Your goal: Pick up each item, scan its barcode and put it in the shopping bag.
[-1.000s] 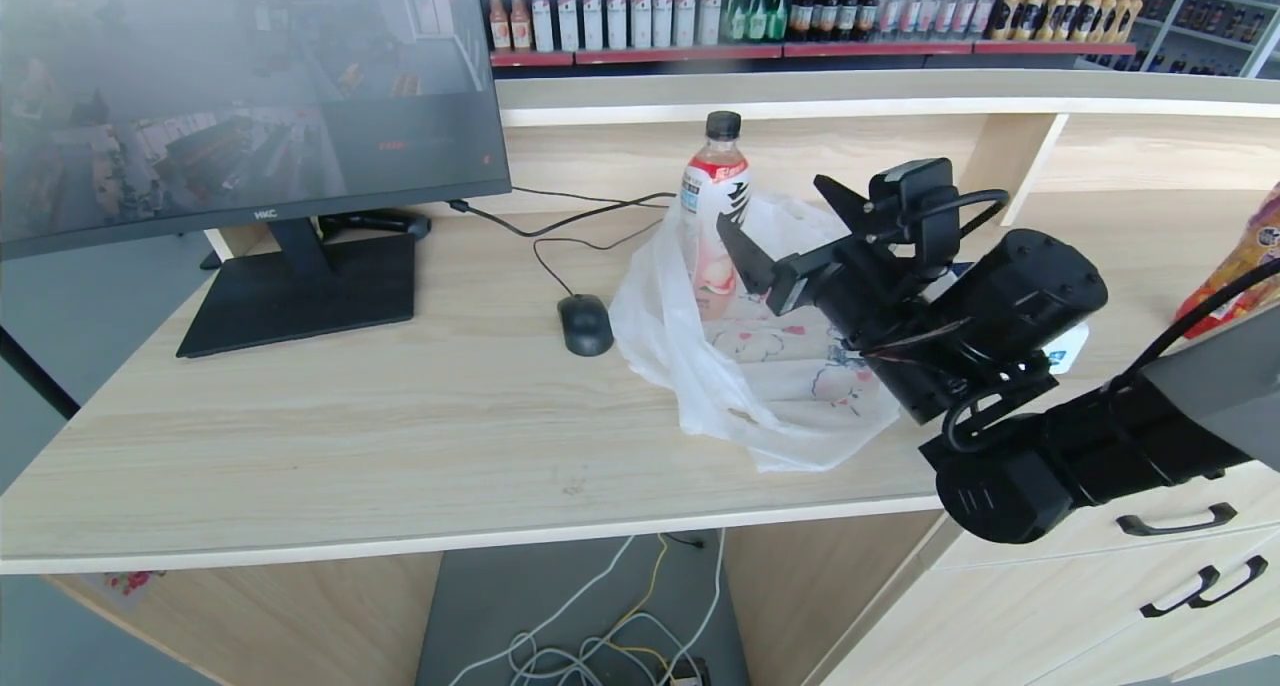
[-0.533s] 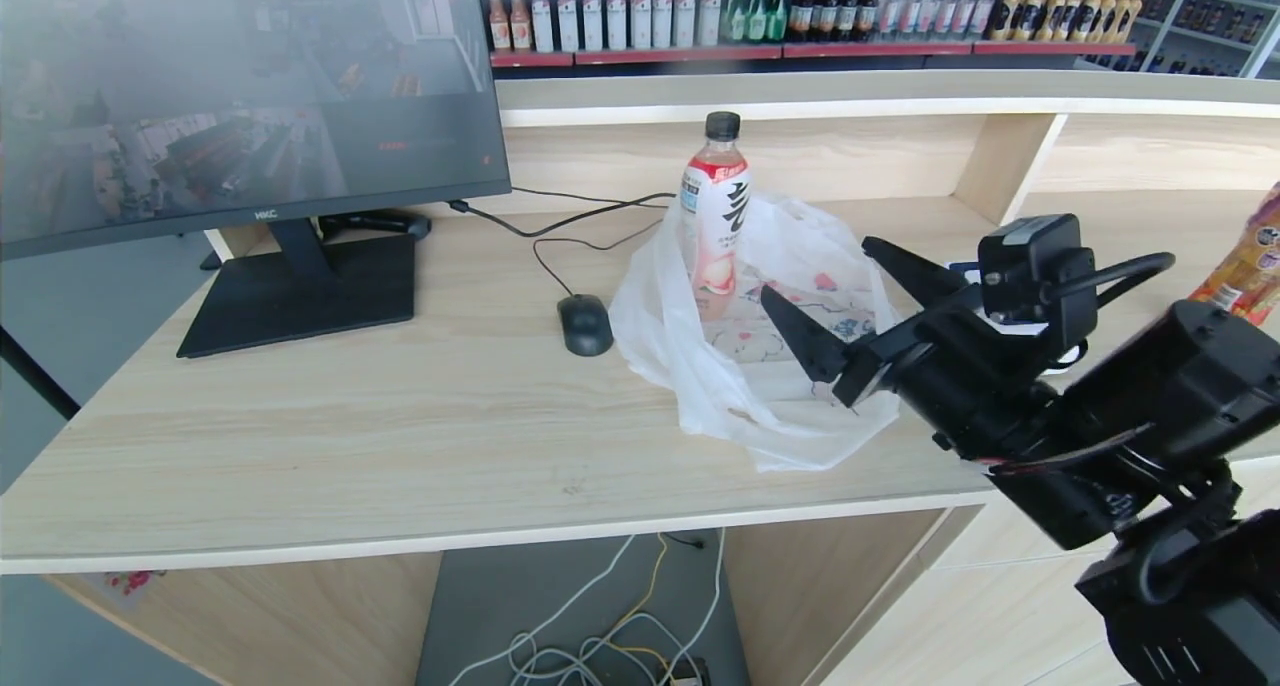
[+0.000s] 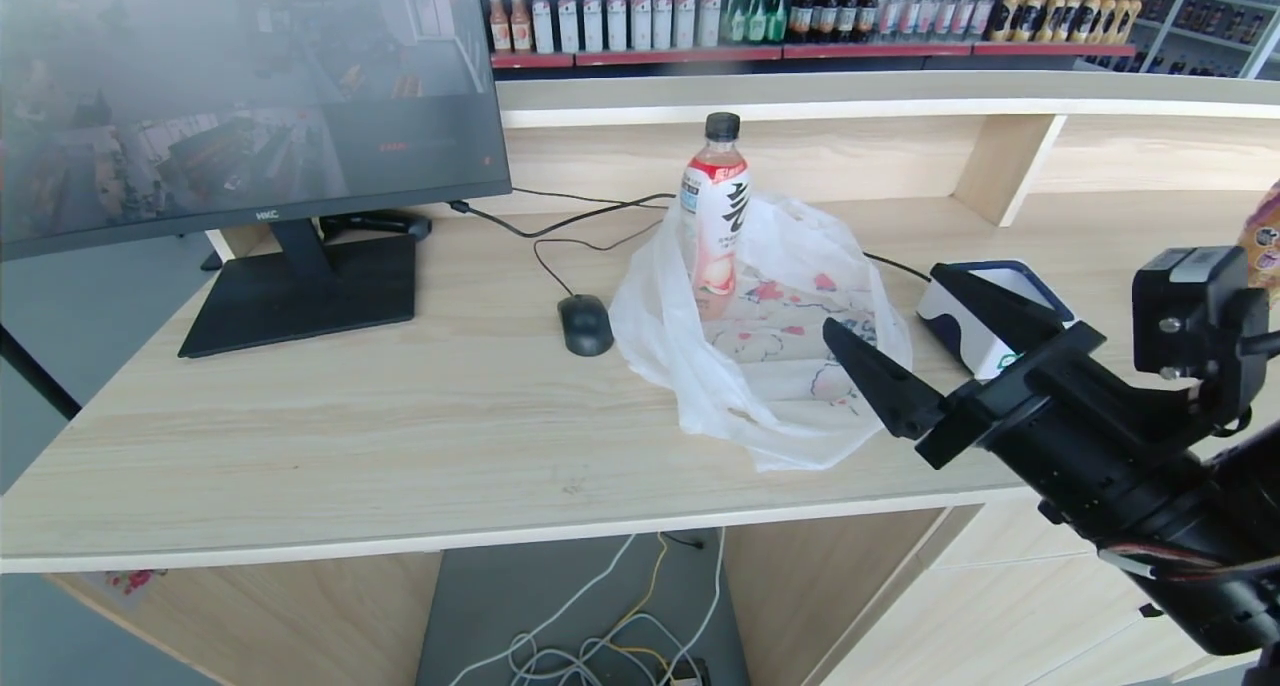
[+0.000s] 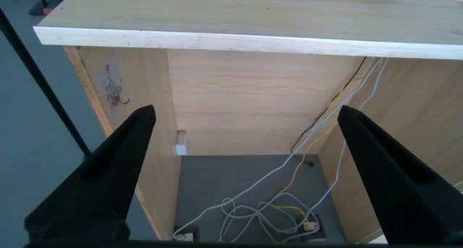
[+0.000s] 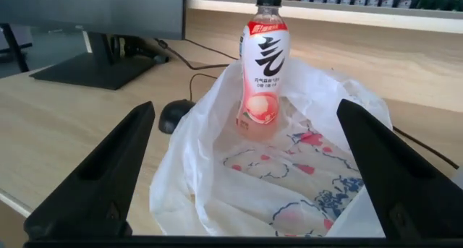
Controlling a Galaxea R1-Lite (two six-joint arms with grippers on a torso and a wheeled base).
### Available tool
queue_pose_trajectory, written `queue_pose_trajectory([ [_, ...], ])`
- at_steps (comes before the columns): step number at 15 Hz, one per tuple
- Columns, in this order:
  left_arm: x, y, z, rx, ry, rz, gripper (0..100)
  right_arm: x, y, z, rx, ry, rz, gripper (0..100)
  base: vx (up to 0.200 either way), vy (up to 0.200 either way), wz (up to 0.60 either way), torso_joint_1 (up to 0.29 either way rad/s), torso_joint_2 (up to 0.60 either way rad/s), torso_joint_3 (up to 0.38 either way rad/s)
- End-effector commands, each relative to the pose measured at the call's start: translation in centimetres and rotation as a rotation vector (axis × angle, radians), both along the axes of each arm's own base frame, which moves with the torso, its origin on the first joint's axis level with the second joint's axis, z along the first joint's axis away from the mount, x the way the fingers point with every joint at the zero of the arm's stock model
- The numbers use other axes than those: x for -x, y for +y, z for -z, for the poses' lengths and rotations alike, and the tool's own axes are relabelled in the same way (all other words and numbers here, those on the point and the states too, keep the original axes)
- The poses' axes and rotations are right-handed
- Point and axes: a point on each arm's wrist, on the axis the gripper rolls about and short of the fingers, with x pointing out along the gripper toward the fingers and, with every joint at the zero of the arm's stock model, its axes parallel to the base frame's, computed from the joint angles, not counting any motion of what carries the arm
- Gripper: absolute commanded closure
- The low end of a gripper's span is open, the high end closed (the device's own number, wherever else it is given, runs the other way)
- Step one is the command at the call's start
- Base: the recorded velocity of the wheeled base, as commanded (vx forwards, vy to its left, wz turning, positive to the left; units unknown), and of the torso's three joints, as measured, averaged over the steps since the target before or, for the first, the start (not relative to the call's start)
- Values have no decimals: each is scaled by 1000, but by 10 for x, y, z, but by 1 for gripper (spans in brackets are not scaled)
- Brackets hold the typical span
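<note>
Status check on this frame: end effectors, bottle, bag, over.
Right end effector open, empty, beside shopping bag. Left end effector open, facing counter front. Drink bottle upright in bag. Barcode scanner near right fingers.

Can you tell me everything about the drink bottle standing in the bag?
The bottle is clear plastic with a black cap and a pinkish drink inside. Its label is white, with a red band on top and a peach picture lower down. It stands upright in the open white shopping bag on the wooden counter. The bag's thin plastic bunches round its lower part; nothing else touches it.
</note>
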Motion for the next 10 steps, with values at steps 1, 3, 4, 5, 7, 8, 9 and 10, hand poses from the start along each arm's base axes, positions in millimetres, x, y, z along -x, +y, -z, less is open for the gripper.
queue_pose_trajectory([
  [1, 0, 0, 0, -1, -1, 0, 0, 9, 2, -1, -2, -3, -28, 0, -200, 0, 0, 2, 12, -2],
  [3, 0, 0, 0, -1, -1, 0, 0, 22, -7, -2, -7, -9, -31, 0, 0, 0, 0, 0, 0, 0],
  [4, 0, 0, 0, -3, -1, 0, 0, 25, -9, -7, -20, -26, -31, 0, 0, 0, 0, 0, 0, 0],
  [5, 0, 0, 0, 1, -1, 0, 0, 26, -9, -7, -20, -26, -34, 0, 0, 0, 0, 0, 0, 0],
  [7, 0, 0, 0, 4, -1, 0, 0, 30, -8, -9, -26, -37, -53, 0, 0, 0, 0, 0, 0, 0],
  [8, 0, 0, 0, 1, -1, 0, 0, 34, -11, -11, -32, -46, -52, 0, 0, 0, 0, 0, 0, 0],
  [9, 0, 0, 0, 1, -1, 0, 0, 36, -12, -12, -36, -52, -52, 0, 0, 0, 0, 0, 0, 0],
  [10, 0, 0, 0, -1, -1, 0, 0, 46, -20, -13, -44, -61, -51, 0, 0, 0, 0, 0, 0, 0],
])
